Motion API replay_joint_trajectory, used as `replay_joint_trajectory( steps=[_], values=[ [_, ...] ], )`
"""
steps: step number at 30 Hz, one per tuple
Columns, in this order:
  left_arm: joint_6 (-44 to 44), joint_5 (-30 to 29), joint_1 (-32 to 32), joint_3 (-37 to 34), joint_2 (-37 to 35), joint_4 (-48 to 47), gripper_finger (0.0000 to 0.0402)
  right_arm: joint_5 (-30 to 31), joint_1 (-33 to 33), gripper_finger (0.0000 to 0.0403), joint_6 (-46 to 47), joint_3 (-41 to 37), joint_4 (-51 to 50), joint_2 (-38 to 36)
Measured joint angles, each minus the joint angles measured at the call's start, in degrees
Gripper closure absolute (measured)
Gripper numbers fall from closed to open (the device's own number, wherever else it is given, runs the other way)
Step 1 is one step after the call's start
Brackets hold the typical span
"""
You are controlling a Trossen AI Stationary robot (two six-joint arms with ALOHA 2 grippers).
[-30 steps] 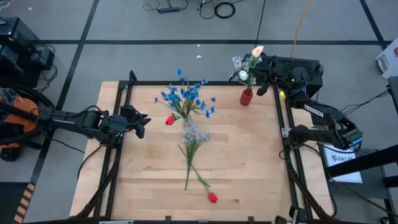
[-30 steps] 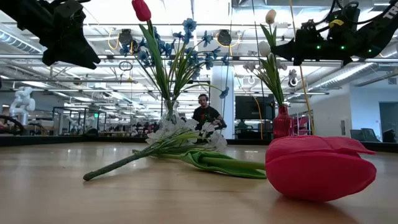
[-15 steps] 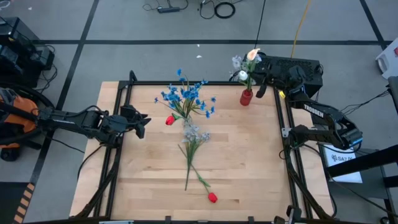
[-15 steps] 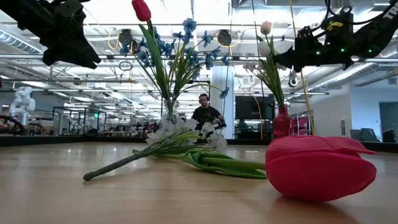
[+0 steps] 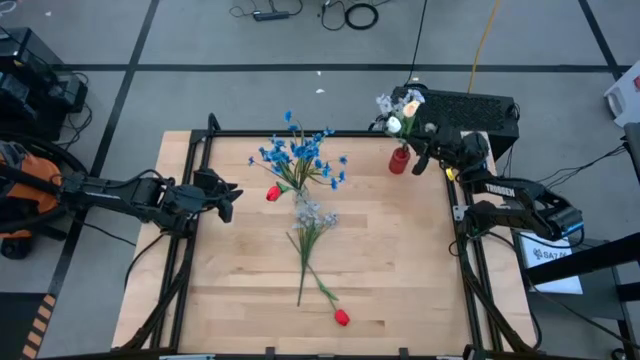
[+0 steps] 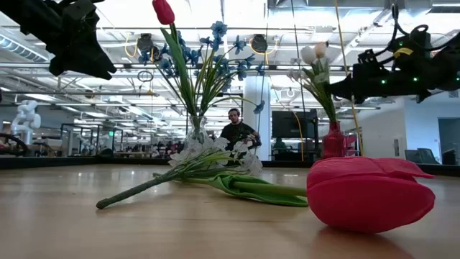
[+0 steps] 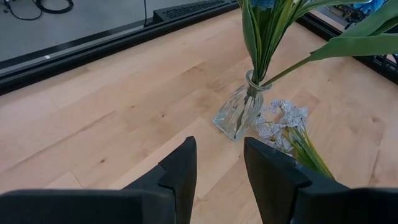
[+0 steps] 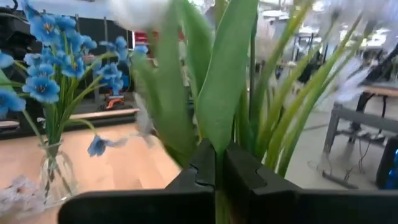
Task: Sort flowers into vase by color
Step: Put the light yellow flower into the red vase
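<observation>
A small red vase (image 5: 399,161) stands at the table's far right and holds white-lilac clusters (image 5: 384,101), a white bud (image 5: 394,125) and a cream tulip (image 5: 411,104). My right gripper (image 5: 418,152) is beside it, shut on a green stem among these flowers. A clear glass vase (image 7: 239,112) at the far middle holds blue flowers (image 5: 300,155) and a red tulip (image 5: 272,193). A white-lilac flower (image 5: 312,214) and a red tulip (image 5: 341,317) lie flat on the table. My left gripper (image 5: 232,195) hovers open at the left. My right gripper pinches a green stem with its leaf (image 8: 219,134) between its two fingers, well below the flower heads. The fingers come roughly level from the table's right side and lie across the stem. The stem stands nearly upright above the red vase (image 6: 333,140); its lower end is hidden.
A black frame rail (image 5: 320,134) runs around the wooden table. The red tulip's head (image 6: 370,193) lies near the front edge. Bare wood lies to the left and right of the lying flowers. A person (image 6: 236,131) sits far behind the table.
My right gripper has moved toward the table's near edge and down, staying shut on the stem. The cream tulip head has come lower, closer to the other heads in the red vase. The red vase has shifted slightly toward the right.
</observation>
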Motion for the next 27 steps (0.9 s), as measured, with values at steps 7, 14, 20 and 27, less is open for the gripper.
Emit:
replay_joint_trajectory(
  steps=[7, 14, 20, 27],
  values=[
    [0.0, 0.02, 0.0, 0.0, 0.0, -0.04, 0.0263, 2.97, 0.0, 0.0379, 0.57, -0.04, -2.83, 0.0],
    [0.02, 0.04, -0.01, 0.0, 0.0, -0.04, 0.0263, 4.14, 0.07, 0.0327, 5.71, 0.0, -2.82, 0.0],
    [0.07, 0.07, 0.0, 0.0, 0.0, -0.04, 0.0263, 2.65, 0.09, 0.0272, 7.17, 0.01, -2.93, -1.11],
    [0.48, 1.93, 0.0, 0.0, 0.0, -0.15, 0.0263, 3.12, 0.09, 0.024, 7.74, 0.04, -6.29, -8.79]
  ],
)
